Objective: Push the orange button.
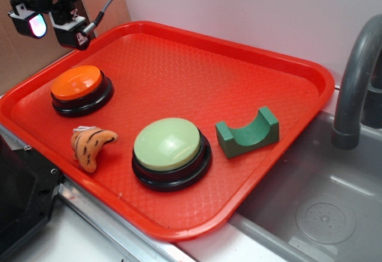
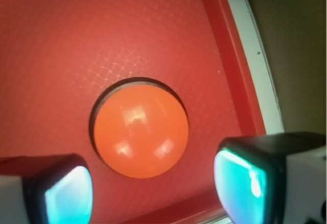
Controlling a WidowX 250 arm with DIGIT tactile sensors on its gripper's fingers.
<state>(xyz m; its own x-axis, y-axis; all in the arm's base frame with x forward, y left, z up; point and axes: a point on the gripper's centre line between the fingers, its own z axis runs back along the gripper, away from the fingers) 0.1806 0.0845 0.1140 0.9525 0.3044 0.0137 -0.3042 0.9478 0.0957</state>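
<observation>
Exterior view: camera is looking down obliquely from the front at the whole red tray, with the sink basin lying at 4 o'clock. Wrist view: camera is pointing steeply down, close, between the gripper fingers. Both views are sharing the orange button and the surrounding tray floor.

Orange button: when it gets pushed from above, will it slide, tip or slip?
The orange button sits low and wide on its black base, so tipping seems unlikely. The tray is textured, so it probably won't slide. Its dome looks glossy in the wrist view, so an off-centre press by the pincer might skid.
</observation>
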